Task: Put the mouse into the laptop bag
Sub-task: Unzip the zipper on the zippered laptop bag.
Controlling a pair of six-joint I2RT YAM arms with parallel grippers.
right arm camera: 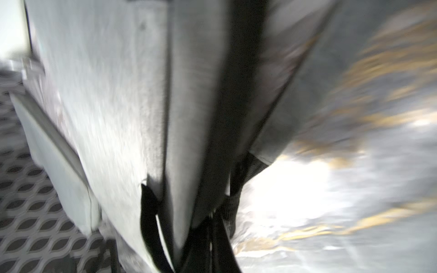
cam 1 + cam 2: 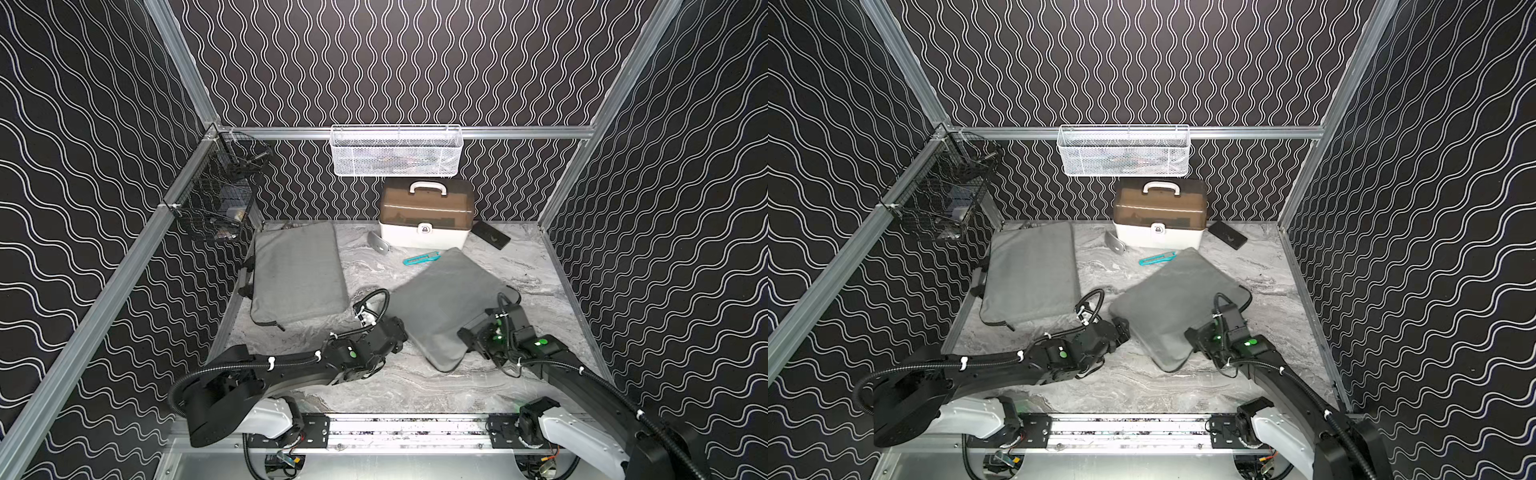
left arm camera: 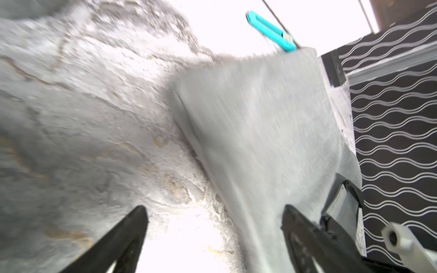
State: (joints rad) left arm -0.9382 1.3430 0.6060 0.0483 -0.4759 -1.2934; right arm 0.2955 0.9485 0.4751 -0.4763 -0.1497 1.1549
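A grey laptop bag (image 2: 440, 299) (image 2: 1167, 299) lies tilted on the marble table, right of the middle. My right gripper (image 2: 467, 336) (image 1: 209, 238) is shut on its near edge, by the black strap (image 1: 246, 170). There the fabric is raised and a dark slit shows in the right wrist view. My left gripper (image 2: 400, 332) (image 3: 214, 210) stands open and empty at the bag's left edge (image 3: 260, 130), one finger over the fabric and one over the table. What looks like the mouse (image 2: 378, 242) (image 2: 1115, 243), a small flat silver-grey piece, lies at the back beside the box.
A second grey bag (image 2: 297, 274) lies at the back left. A white box with a brown lid (image 2: 426, 216) stands at the back, with a teal utility knife (image 2: 420, 258) and a black flat item (image 2: 490, 235) near it. Wire baskets (image 2: 395, 151) (image 2: 216, 199) hang on the walls.
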